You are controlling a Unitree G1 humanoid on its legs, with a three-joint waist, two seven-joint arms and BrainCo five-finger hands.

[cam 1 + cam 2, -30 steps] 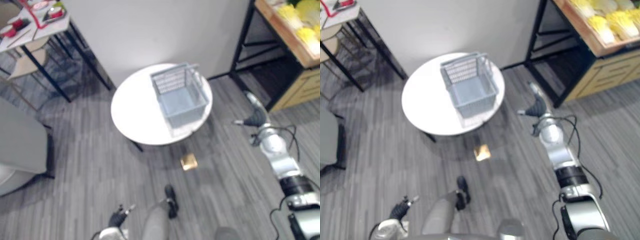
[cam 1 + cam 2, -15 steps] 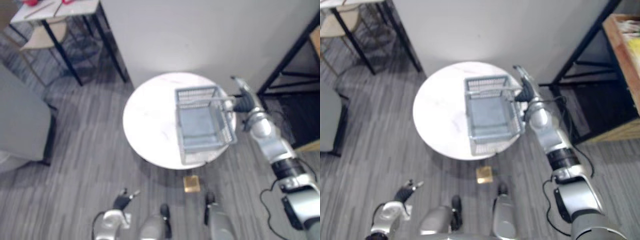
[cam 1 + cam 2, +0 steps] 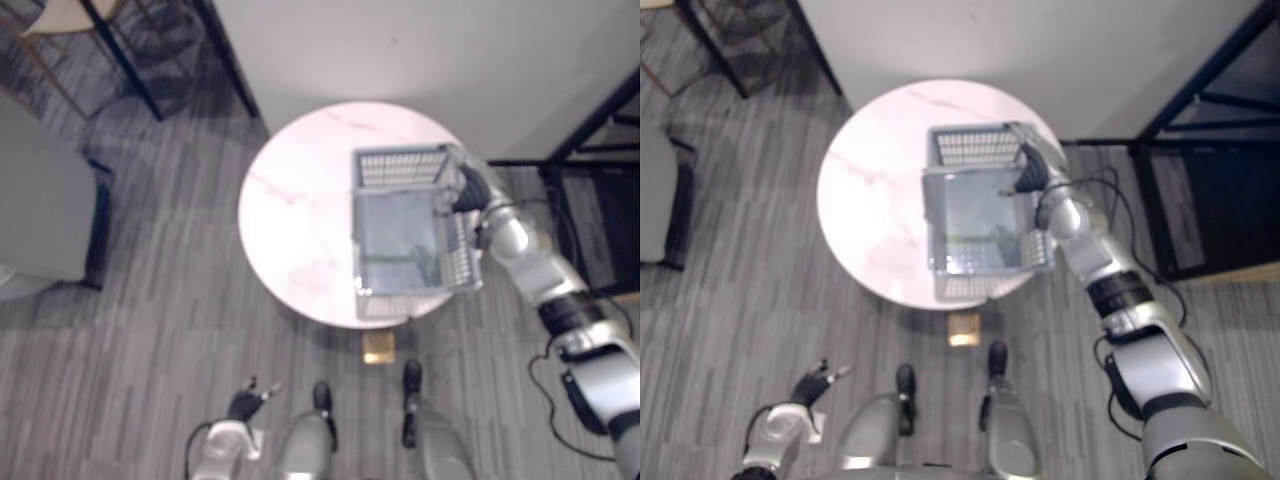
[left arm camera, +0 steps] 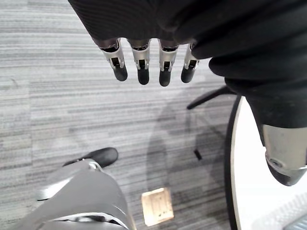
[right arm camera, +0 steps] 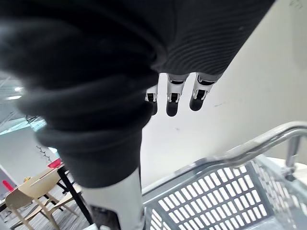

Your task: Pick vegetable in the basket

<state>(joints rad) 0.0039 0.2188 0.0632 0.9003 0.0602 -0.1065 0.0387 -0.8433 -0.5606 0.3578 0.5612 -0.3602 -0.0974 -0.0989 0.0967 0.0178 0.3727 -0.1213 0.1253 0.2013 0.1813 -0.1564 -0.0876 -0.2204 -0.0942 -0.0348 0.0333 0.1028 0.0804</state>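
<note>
The grey basket point(image 3: 398, 168) stands on the round white tabletop point(image 3: 300, 210), toward its right edge. Our right hand point(image 3: 468, 188) hovers over the basket's far right corner. From the wrist we see its fingers point(image 5: 172, 98) held straight just above the basket's handle point(image 5: 230, 155), with a gap between them, so the hand is open and holds nothing.

Our left hand point(image 3: 243, 405) hangs low, well apart from the tabletop. Its fingers point(image 4: 143, 67) are relaxed and empty above the grey plank floor point(image 3: 150, 330), where a small tan square point(image 4: 157, 206) lies by the table's foot.

As far as we can make out, the basket's bottom is bare. We judge that no vegetable has gone in and that neither hand carries one.

By our reading the task is at its very start. The basket is within reach and the right hand is placed over it, but a vegetable has yet to be found, taken up and set inside. Whether the hand means to grip the handle we cannot tell.
</note>
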